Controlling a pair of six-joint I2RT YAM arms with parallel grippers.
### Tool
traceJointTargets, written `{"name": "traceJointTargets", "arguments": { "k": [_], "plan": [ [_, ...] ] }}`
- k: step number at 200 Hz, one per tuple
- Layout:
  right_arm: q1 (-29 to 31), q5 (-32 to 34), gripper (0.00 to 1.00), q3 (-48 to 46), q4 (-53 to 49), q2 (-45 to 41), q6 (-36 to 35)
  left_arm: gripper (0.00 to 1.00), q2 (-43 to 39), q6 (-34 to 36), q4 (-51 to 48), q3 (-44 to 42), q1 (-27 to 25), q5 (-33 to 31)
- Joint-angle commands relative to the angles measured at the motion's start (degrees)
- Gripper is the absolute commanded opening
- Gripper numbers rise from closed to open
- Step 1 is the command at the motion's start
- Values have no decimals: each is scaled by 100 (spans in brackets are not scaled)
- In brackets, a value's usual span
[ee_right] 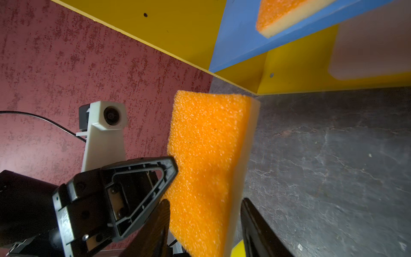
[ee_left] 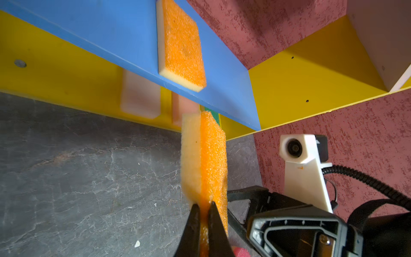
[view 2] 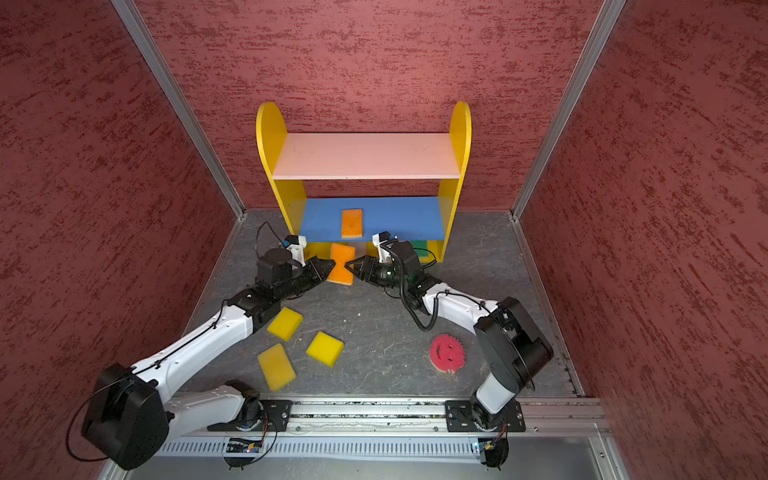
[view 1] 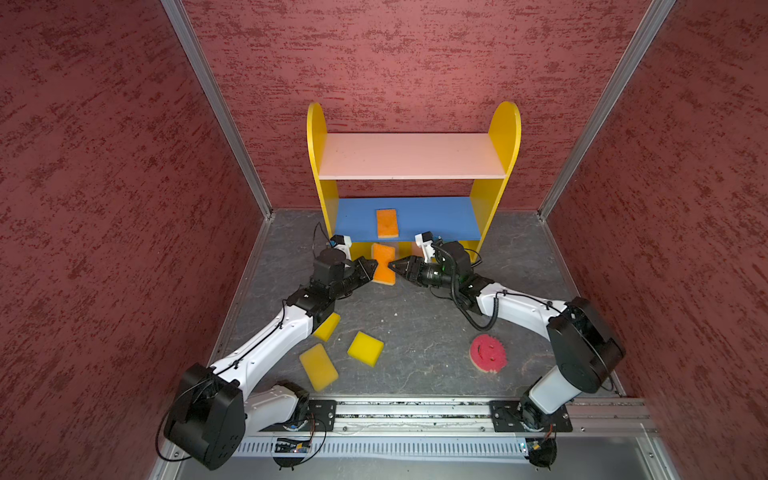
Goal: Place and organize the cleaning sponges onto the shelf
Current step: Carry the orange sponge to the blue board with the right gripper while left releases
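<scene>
An orange sponge [view 1: 384,266] [view 2: 342,266] hangs on edge in front of the shelf [view 1: 505,137] [view 2: 461,137], well above the floor. My left gripper [view 1: 373,266] [ee_left: 203,204] is shut on its near edge, squeezing the foam [ee_left: 211,155]. My right gripper [view 1: 391,266] [ee_right: 204,200] stands open, its fingers either side of the same sponge [ee_right: 209,155] with gaps. A second orange sponge [view 1: 387,223] [ee_left: 182,44] lies flat on the blue middle board [view 1: 436,216]. Pale sponges [ee_left: 141,93] and a green one [view 2: 419,248] sit on the bottom board.
Three yellow sponges [view 1: 327,326] [view 1: 365,348] [view 1: 318,366] lie on the grey floor under and beside the left arm. A round pink smiley sponge [view 1: 488,353] lies near the right arm. Red walls close in three sides; a metal rail [view 1: 415,411] runs along the front.
</scene>
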Motion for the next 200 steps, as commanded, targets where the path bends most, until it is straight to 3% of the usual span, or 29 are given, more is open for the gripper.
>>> {"name": "traceJointTargets", "arguments": {
  "k": [1,65,102,140,148,159,174,200],
  "plan": [
    [0,-457,54,-317,1225,68,833,9,-138,-43,136,95,143,75],
    [160,-707,52,-402,2162,521,1396,10,-174,-69,160,121,252,72],
    [198,-703,24,-429,2471,617,1554,11,-200,-86,152,66,272,45],
    [193,-662,2,-498,2472,548,1544,14,-175,-119,166,36,272,75],
    [172,-693,0,-434,2287,510,1452,20,-177,-111,162,32,263,83],
    [116,-745,0,-298,1800,396,1192,38,-236,-93,129,31,272,73],
    [-29,-715,0,-37,803,129,607,52,-405,-7,4,35,292,-46],
    [-297,113,0,759,-1868,-352,-1086,54,-852,306,-661,112,402,-533]
  ]
}}
